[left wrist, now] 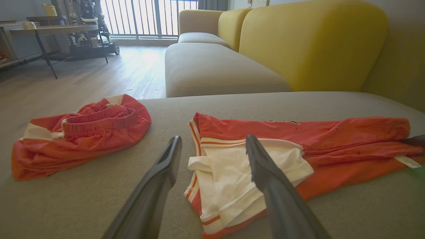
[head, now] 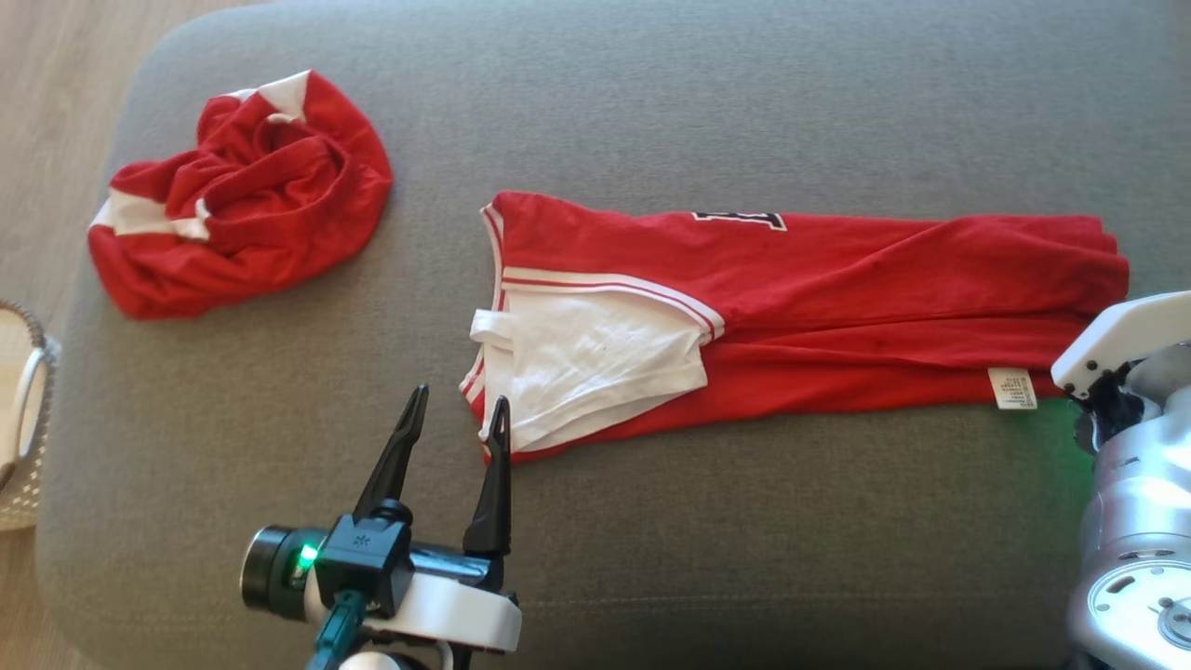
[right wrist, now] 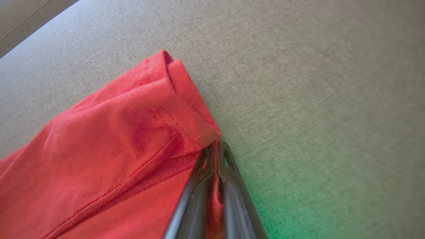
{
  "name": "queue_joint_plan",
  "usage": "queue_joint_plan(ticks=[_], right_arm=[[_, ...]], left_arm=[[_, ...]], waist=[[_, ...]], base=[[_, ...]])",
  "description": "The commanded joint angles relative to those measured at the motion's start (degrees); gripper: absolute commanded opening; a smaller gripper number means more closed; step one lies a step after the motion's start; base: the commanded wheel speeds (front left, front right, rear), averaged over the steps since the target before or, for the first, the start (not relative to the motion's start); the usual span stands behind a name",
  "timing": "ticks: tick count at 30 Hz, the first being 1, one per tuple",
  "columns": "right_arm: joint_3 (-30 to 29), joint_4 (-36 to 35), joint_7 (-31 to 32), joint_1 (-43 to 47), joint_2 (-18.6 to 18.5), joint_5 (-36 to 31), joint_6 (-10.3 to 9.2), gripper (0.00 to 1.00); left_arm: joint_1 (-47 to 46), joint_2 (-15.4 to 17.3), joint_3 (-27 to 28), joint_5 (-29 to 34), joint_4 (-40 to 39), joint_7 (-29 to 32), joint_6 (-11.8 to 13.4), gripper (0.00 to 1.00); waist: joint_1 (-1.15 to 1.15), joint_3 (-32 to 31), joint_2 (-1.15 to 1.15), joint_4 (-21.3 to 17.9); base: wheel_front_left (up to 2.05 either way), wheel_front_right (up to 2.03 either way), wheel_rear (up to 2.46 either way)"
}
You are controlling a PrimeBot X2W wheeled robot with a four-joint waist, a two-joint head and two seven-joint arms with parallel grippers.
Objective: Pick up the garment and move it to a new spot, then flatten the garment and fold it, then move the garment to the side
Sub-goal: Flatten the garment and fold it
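Observation:
The garment point(head: 837, 307), a red jersey with white sleeves and a small white label, lies folded into a long strip across the grey cushion point(head: 651, 102). My left gripper point(head: 456, 411) is open at the jersey's near left corner, one finger over the white sleeve's edge point(left wrist: 232, 179) and the other over bare cushion. In the left wrist view that gripper point(left wrist: 212, 146) frames the sleeve end. My right gripper point(right wrist: 215, 147) is shut on the garment's red hem corner point(right wrist: 186, 109) at the strip's right end. In the head view its pale wrist housing point(head: 1130, 344) stands over that end.
A second red and white garment point(head: 242, 191) lies crumpled at the cushion's far left. A pale woven basket point(head: 23, 419) stands off the cushion's left edge. Behind the cushion is a yellow and beige sofa point(left wrist: 298, 43), with wooden floor to the left.

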Motion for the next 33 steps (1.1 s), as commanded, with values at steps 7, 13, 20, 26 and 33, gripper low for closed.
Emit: queue_joint_plan(ticks=[7,13,20,26,33], right_arm=[[-0.66,-4.85,-2.56,-2.41,-0.87,-0.96,-0.10,1.00],[-1.40,-6.02,-8.16,-4.28,-0.70,-1.03,-0.10,1.00],[-1.86,0.52,-11.36,-5.99,-0.64,-1.07,-0.10,1.00],[-2.84,0.98,-8.21,-3.71,-0.63,-1.11,-0.10,1.00],[-4.96,1.06,-2.84,-2.70,-0.63,-1.12,-0.10,0.97]], left_arm=[[-1.43,-1.01,2.40,1.35,-1.74,-0.68,-1.37,1.00],[-1.45,-1.02,2.59,1.97,-1.92,-0.68,-2.38,1.00],[-1.73,-1.02,2.76,2.70,-2.21,-0.68,-3.60,1.00],[-2.14,-1.03,2.76,3.19,-2.18,-0.68,-4.34,1.00],[-2.46,-1.31,3.02,2.74,-2.22,-0.68,-4.58,1.00]], waist=[[0.00,-0.08,0.00,-2.61],[0.00,0.01,0.00,-3.79],[0.00,0.66,0.00,-3.99],[0.00,1.72,0.00,-2.89],[0.00,2.29,0.00,-2.21]], base=[[0.00,0.00,0.00],[0.00,0.00,0.00],[0.00,0.00,0.00],[0.00,0.00,0.00],[0.00,0.00,0.00]])
